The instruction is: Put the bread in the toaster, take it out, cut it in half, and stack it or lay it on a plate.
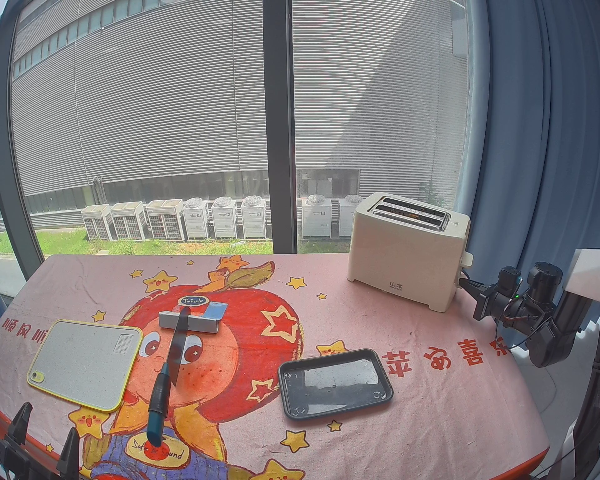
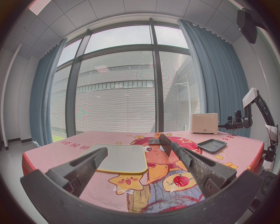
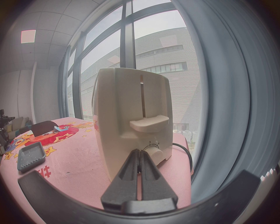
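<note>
Right gripper (image 3: 139, 152), shut and empty, sits just before the dial (image 3: 154, 151) of the toaster (image 1: 406, 256), and the left gripper (image 2: 138, 150) hangs wide open near the edge of the table (image 1: 437, 400). Bread (image 1: 409, 214) seems loaded, a brown glimpse in the toaster's top, so taking it out, cutting it and plating it remain. One toaster, one cutting board (image 1: 84, 362), one plate (image 1: 335, 382), one knife (image 1: 165, 381).

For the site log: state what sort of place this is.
Likely an office or lab room staged as a kitchen corner: a toaster on a cloth-covered table, tall curtained windows, and a panelled office ceiling.
</note>
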Motion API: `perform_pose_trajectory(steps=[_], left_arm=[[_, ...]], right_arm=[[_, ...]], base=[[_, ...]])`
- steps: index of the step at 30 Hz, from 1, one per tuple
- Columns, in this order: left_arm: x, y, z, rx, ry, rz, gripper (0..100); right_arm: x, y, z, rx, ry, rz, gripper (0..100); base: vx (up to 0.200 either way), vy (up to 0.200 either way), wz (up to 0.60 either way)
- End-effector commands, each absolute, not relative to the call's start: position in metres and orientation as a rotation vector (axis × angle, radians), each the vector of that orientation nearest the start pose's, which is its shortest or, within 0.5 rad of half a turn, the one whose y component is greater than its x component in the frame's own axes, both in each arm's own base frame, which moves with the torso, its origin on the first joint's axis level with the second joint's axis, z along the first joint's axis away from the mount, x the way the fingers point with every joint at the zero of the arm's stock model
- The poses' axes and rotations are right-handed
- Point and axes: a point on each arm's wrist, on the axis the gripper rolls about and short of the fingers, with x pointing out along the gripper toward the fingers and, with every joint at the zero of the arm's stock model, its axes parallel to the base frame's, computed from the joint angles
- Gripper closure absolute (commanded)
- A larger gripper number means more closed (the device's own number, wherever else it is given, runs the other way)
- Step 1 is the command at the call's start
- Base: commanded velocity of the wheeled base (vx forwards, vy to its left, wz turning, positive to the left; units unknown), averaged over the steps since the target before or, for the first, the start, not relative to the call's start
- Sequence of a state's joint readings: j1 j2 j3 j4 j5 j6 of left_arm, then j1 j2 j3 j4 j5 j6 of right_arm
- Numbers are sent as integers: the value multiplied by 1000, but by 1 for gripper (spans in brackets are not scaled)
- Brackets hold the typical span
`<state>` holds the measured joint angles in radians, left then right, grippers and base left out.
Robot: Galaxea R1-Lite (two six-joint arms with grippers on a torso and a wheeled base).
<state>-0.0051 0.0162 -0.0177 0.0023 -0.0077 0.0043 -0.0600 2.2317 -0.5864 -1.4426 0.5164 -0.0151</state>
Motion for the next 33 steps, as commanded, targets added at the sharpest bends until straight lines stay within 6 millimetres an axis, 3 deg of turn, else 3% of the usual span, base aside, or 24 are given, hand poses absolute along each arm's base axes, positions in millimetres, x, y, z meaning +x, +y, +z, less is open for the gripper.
perform_pose_trajectory(steps=[1,33], left_arm=[[-23,0,75,5,3,-14,0],[-23,0,75,5,3,-12,0]], right_arm=[[345,-10,32,47,206,455,100],[345,-13,21,56,235,446,100]], base=[[0,0,0],[0,0,0]])
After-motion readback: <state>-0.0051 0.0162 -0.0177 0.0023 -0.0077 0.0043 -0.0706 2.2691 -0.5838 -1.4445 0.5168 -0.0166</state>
